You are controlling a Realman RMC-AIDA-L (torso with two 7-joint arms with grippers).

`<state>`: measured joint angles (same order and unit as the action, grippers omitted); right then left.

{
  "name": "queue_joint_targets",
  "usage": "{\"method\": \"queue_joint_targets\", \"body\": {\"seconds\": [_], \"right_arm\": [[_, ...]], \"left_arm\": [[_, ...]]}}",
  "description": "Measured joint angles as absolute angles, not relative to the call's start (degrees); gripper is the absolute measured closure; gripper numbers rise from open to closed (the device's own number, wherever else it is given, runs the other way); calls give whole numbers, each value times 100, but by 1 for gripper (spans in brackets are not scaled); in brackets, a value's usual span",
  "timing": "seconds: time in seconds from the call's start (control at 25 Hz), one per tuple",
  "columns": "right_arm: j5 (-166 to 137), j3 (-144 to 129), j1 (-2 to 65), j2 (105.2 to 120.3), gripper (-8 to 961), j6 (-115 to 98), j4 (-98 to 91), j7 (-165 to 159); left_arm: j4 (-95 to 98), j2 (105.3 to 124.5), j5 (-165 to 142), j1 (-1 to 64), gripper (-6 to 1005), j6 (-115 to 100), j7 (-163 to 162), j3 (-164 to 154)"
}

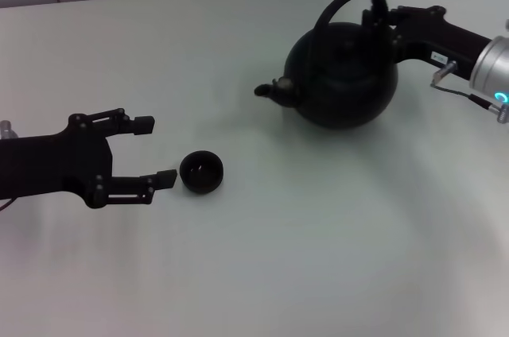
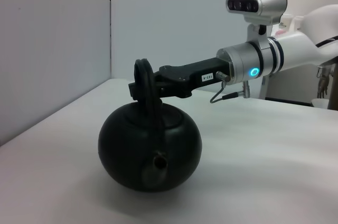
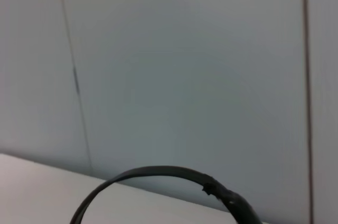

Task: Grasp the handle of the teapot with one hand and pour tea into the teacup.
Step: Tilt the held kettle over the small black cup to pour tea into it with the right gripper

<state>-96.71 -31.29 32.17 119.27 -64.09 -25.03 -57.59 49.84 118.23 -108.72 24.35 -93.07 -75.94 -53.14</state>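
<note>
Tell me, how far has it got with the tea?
Early on. The right gripper has closed on the teapot's handle. The pot hangs upright just above the table, well apart from the teacup. Carrying and pouring remain. The left gripper waits open beside the cup.

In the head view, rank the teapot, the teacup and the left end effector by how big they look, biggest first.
1. teapot, clearly the largest.
2. left end effector, open beside the cup; it looks smaller than the pot but sits nearer the camera, so this placing is less sure.
3. teacup, by far the smallest.
</note>
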Motion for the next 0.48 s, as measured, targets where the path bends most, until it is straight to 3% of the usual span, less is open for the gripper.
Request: {"method": "queue_joint_targets", "body": {"seconds": [0.48], "right_arm": [[-9660,-4215,3308,11923,855,-6377,-3162,-5979]], "left_arm": [[4983,11821,-10872,2440,136,-9250,-7594,-5308]]}}
